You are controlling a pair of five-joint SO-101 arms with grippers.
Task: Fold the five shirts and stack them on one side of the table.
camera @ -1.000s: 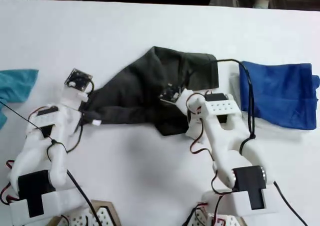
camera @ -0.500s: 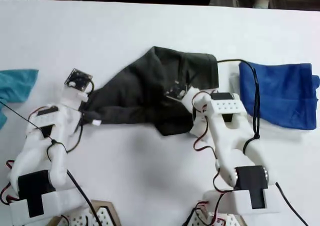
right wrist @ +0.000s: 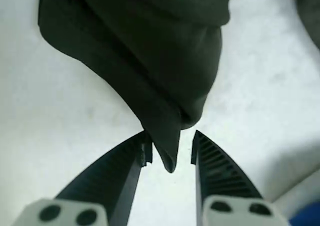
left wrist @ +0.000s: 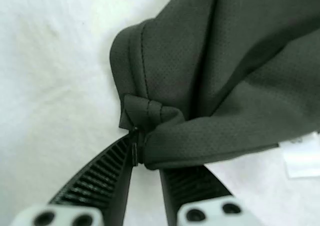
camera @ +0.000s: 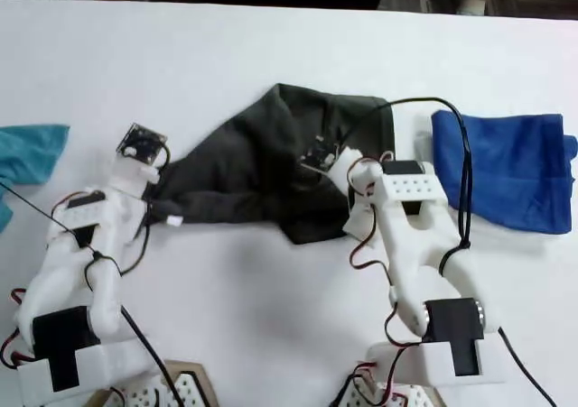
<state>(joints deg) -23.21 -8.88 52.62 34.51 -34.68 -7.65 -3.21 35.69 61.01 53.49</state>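
the left gripper [left wrist: 140,147] is clamped on a bunched corner of the dark grey shirt [camera: 257,168], at that shirt's left end. the right gripper [right wrist: 170,148] has its jaws apart, with a folded tip of the same shirt between them. the shirt lies crumpled across the middle of the white table [camera: 271,55], with a blue shirt [camera: 506,168] just to its right and a teal shirt [camera: 27,154] at the left edge. beyond the table's far edge the room is dark. over the last second the right arm has edged right and farther in. the left arm has not moved.
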